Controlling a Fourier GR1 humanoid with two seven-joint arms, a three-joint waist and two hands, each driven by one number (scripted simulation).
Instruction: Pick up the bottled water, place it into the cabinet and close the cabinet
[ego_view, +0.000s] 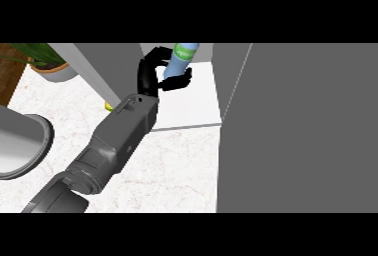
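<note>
The bottled water (181, 56) is a light blue bottle with a green label, standing nearly upright at the back of the open cabinet, over its white shelf (190, 107). My left hand (150, 75) is shut on it: the fingers arch over the bottle's left side and the thumb crosses below its lower part. The bottle's base is hidden behind the hand, so I cannot tell whether it rests on the shelf. The grey forearm (122, 135) runs from the lower left up to the cabinet. My right hand does not show.
The cabinet's wide grey door (295, 125) stands open and fills the right side. A grey cabinet wall (111, 65) rises just left of the hand. A potted plant (53, 70), a round grey vessel (22, 145) and a small yellow object (108, 106) are on the marble counter (173, 170).
</note>
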